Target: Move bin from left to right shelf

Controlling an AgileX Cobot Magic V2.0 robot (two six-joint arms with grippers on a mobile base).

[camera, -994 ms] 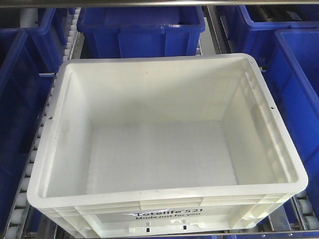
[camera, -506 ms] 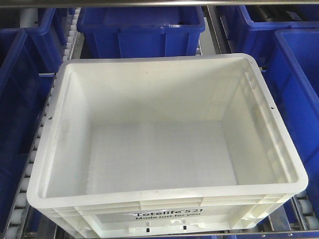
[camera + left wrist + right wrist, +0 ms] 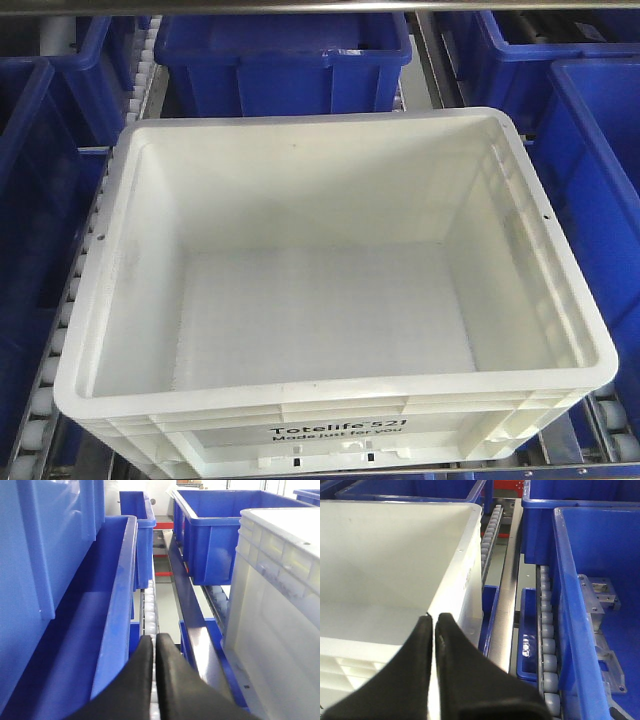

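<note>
The front-facing view looks straight down into the bin (image 3: 330, 290), a white crate with nothing inside, its near wall printed "Totelife 521 Made just for you"; neither gripper shows there. It sits on a rack with rollers (image 3: 45, 395) visible along its left edge, ringed by blue bins (image 3: 285, 55) at the far side and on both flanks.

Only the wrist views show the grippers. The left gripper (image 3: 154, 645) has its black fingers pressed together with nothing between them, pointing along a roller lane (image 3: 149, 612); the white bin's ribbed outer wall (image 3: 272, 605) stands to its right, apart from it, and a blue bin (image 3: 107, 610) to its left. The right gripper (image 3: 433, 625) is likewise pressed together, over the bin's (image 3: 395, 565) near right corner; whether it touches the rim cannot be told. To the right, a blue bin (image 3: 570, 605) holds a metal bracket (image 3: 600, 592).
</note>
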